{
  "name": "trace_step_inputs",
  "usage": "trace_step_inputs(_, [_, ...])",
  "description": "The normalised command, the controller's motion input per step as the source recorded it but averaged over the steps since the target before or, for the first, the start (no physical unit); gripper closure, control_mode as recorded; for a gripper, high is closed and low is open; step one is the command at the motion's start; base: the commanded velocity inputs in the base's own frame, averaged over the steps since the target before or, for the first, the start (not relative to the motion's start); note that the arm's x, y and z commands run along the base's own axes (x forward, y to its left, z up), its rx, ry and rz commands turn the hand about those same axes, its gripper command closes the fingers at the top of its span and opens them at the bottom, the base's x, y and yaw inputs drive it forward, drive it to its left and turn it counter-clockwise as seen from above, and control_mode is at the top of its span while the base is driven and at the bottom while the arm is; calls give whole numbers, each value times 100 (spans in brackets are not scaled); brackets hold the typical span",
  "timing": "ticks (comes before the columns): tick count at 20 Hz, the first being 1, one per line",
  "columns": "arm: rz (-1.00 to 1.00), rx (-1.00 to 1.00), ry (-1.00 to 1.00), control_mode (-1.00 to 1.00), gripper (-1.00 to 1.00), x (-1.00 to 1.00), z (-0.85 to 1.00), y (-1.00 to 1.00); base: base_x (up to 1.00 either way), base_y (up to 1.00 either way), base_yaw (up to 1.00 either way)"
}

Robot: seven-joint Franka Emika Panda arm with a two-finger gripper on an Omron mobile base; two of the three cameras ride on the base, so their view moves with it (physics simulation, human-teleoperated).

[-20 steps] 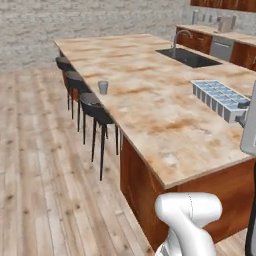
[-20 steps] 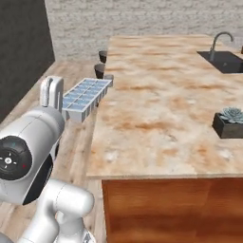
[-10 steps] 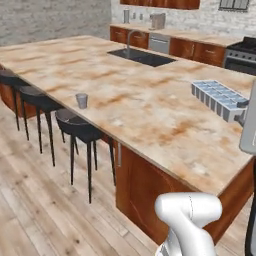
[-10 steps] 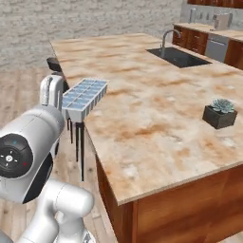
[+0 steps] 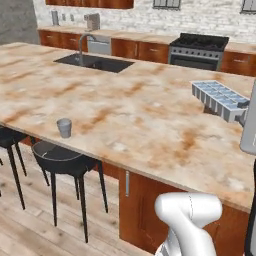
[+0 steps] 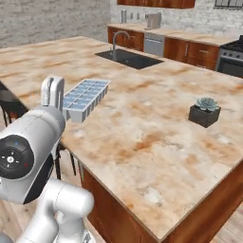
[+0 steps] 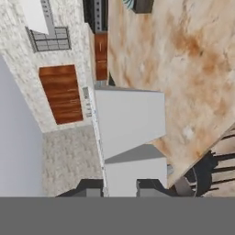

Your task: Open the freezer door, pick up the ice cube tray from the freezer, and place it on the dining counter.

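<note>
The ice cube tray (image 5: pixel 219 99) is pale blue-white with two rows of square cells. It hangs level in the air over the near edge of the dining counter (image 5: pixel 125 115), a wide beige stone top with orange-brown marbling. My gripper (image 5: pixel 244 111) is shut on the tray's near end. From the right base the tray (image 6: pixel 85 97) sticks out ahead of my gripper (image 6: pixel 68 113), above the counter (image 6: pixel 156 128). In the hand view the tray (image 7: pixel 131 131) rises from between my gripper's (image 7: pixel 120 188) fingers, with the counter (image 7: pixel 183 69) beyond. The freezer and its door are out of view.
A small grey cup (image 5: pixel 64 127) stands near the counter's stool side, above dark round stools (image 5: pixel 60 157). A sink with a tap (image 5: pixel 95 62) is set in the far side. A potted plant (image 6: pixel 205 113) sits at the right. Wood cabinets and a stove (image 5: pixel 197 47) line the brick wall.
The whole picture has swung, so the base has moved and now faces the counter more squarely and closer. The tray stays in my gripper at the same spot in the views.
</note>
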Motion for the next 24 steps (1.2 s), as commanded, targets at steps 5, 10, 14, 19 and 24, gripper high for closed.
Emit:
trace_step_inputs(5, [0,0,0,100,100,0,0,0,4,100,-45])
trace_step_inputs(10, [0,0,0,100,100,0,0,0,3,100,-42])
trace_step_inputs(14, [0,0,0,100,100,0,0,0,32,100,-39])
trace_step_inputs(19, [0,0,0,100,100,0,0,0,52,95,-33])
trace_step_inputs(24, [0,0,0,100,100,0,0,0,62,50,-25])
